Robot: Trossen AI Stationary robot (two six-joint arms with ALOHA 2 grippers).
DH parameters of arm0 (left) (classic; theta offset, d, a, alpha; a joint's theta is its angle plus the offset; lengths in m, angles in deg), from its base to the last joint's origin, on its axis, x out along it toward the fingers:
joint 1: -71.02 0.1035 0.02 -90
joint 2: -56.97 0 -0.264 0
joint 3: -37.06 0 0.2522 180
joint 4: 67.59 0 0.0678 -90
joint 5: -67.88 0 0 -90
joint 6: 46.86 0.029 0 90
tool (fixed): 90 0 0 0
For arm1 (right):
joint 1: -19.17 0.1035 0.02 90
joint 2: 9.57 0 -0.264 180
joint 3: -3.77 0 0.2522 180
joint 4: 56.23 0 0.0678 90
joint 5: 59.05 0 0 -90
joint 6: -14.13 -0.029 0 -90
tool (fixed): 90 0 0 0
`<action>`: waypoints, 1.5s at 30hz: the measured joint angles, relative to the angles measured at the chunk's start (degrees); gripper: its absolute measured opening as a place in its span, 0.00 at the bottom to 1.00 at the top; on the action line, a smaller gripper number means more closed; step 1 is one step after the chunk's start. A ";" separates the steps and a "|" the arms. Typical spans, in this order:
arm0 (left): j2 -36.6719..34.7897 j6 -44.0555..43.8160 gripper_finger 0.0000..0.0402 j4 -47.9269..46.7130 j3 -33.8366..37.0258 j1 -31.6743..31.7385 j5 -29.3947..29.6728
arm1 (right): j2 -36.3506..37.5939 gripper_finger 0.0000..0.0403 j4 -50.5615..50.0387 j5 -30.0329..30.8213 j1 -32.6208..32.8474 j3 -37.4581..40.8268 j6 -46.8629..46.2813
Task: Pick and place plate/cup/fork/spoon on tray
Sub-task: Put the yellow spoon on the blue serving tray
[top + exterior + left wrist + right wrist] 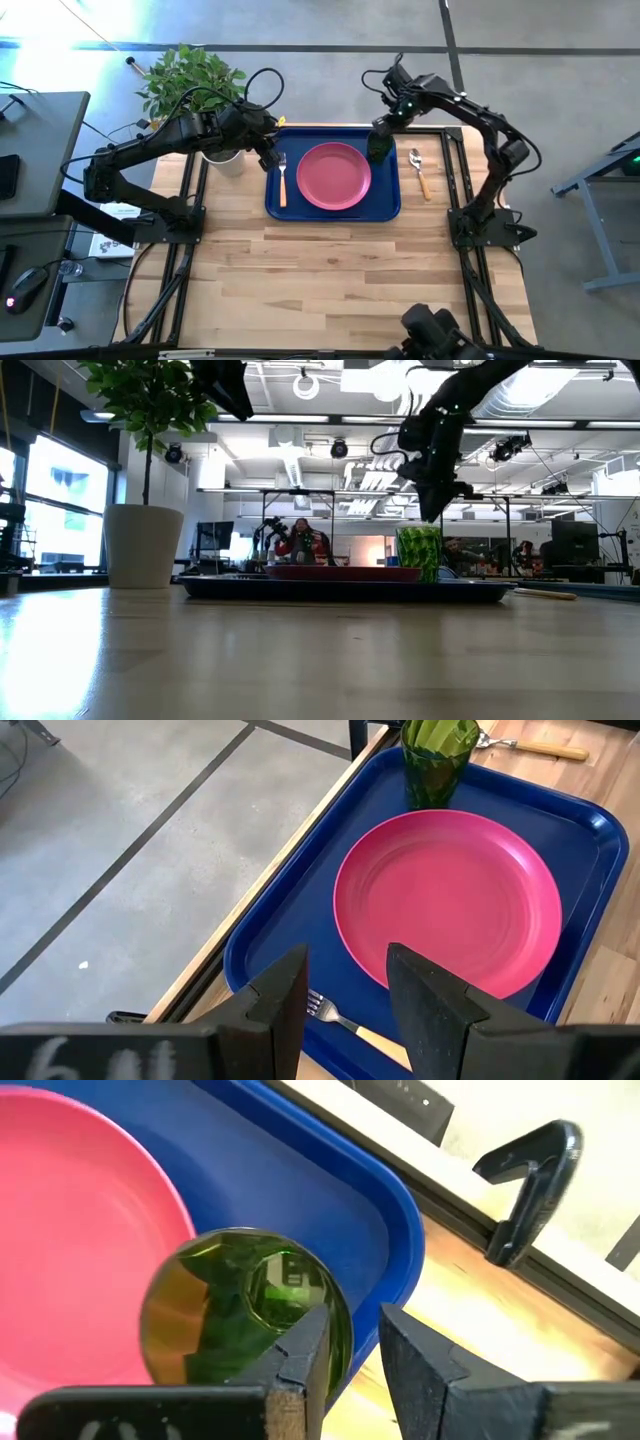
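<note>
Wooden counter [330, 260]: your tray [334, 211] holds plate [334, 176], fork [282, 178], and cup [378, 146] at its far right corner; right hand [383, 128] above it, released (clearing, likely). Spoon [419, 170] remains outside. Left hand [268, 150] idle, parted.

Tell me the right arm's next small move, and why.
Probably lift straight up off the cup. It stands upright on the tray beside the plate, the right gripper fingers look parted at its rim, and the spoon lies off the tray.
</note>
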 joint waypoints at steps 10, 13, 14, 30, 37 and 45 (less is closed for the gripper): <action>0.00 1.86 0.32 0.00 0.00 0.00 0.00 | 8.20 0.21 -3.61 -0.38 0.56 0.00 -6.40; 0.00 2.10 0.32 0.00 0.00 0.00 0.00 | 10.46 0.21 -7.15 0.31 1.99 0.00 -9.92; 0.00 1.91 0.32 0.00 0.00 0.00 -0.04 | 11.20 0.21 -8.61 1.29 2.78 0.03 -10.98; -0.02 0.17 0.32 -0.02 0.00 0.00 -0.98 | 27.83 0.21 -10.13 5.81 16.91 22.31 -34.74; -0.02 0.15 0.32 -0.02 0.00 0.00 -0.96 | 33.12 0.21 -8.45 6.06 19.09 30.56 -41.29; -0.02 0.15 0.32 -0.02 0.00 0.00 -0.94 | 32.90 0.27 -7.34 10.84 18.87 34.45 -40.43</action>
